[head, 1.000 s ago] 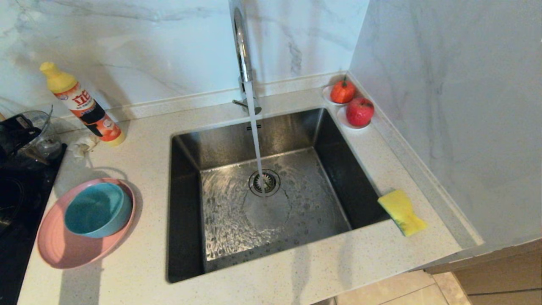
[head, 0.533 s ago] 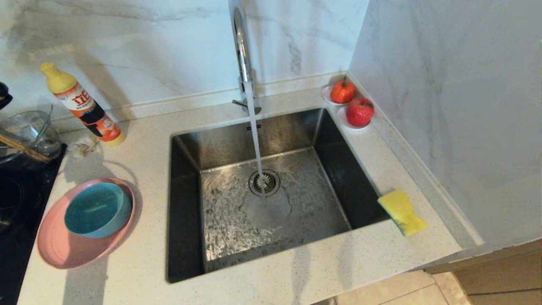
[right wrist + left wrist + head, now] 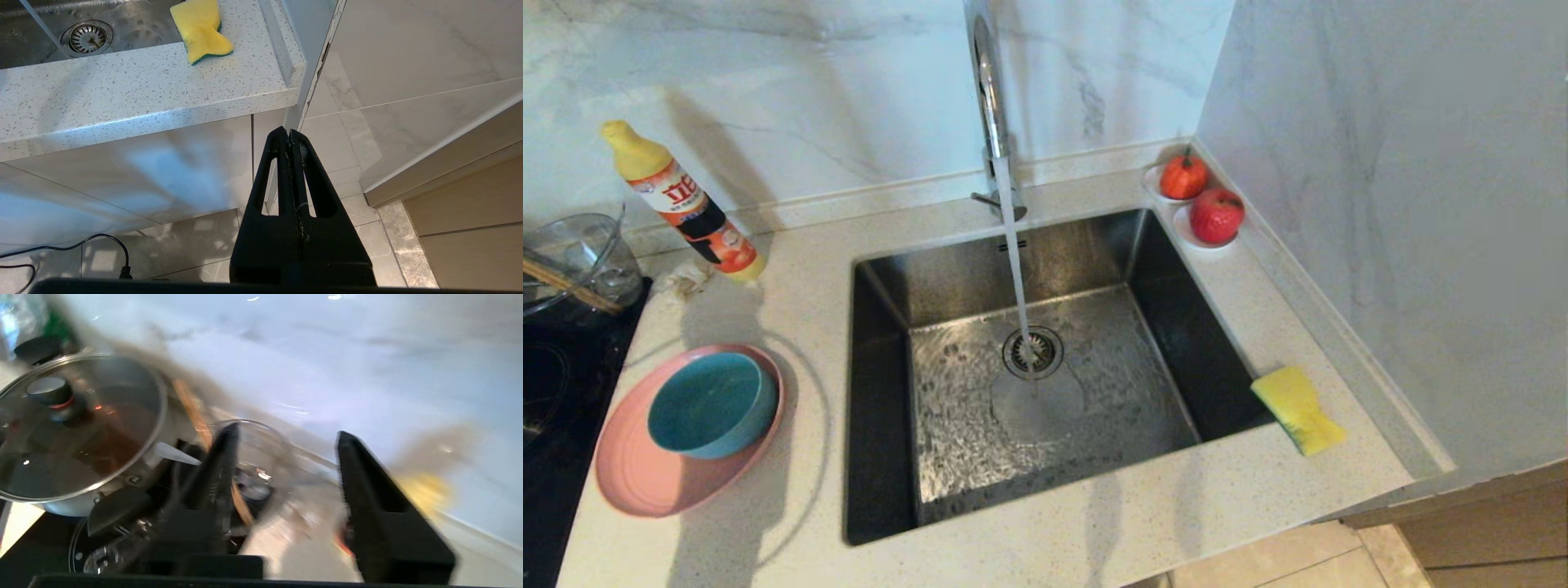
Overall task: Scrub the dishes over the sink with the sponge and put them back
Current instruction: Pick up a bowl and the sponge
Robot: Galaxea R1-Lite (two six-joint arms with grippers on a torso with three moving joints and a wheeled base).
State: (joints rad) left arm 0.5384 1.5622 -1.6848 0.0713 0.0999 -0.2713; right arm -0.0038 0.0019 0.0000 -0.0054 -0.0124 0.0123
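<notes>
The pink plate [image 3: 637, 486] lies on the counter left of the sink [image 3: 878, 392], with the teal bowl [image 3: 711, 404] sitting in it. The yellow sponge [image 3: 1297, 408] rests on the counter at the sink's right rim, also seen as the sponge [image 3: 202, 28] in the right wrist view. Water runs from the faucet [image 3: 988, 98] onto the drain [image 3: 1032, 351]. Neither gripper shows in the head view. My left gripper [image 3: 288, 430] is open and holds nothing, up over the stove side near a glass bowl. My right gripper [image 3: 288, 131] is shut, held higher than the counter, just out past its front edge.
A detergent bottle [image 3: 682, 204] and a clear glass bowl [image 3: 580, 261] stand at the back left. A black stove [image 3: 556, 392] carries a lidded pot [image 3: 73, 428]. Two saucers with red fruit [image 3: 1201, 204] sit in the back right corner. A marble wall closes the right side.
My left gripper, seen at the head view's left edge by the glass bowl a second ago, has lifted out of that view. Its shadow has spread over the counter near the plate.
</notes>
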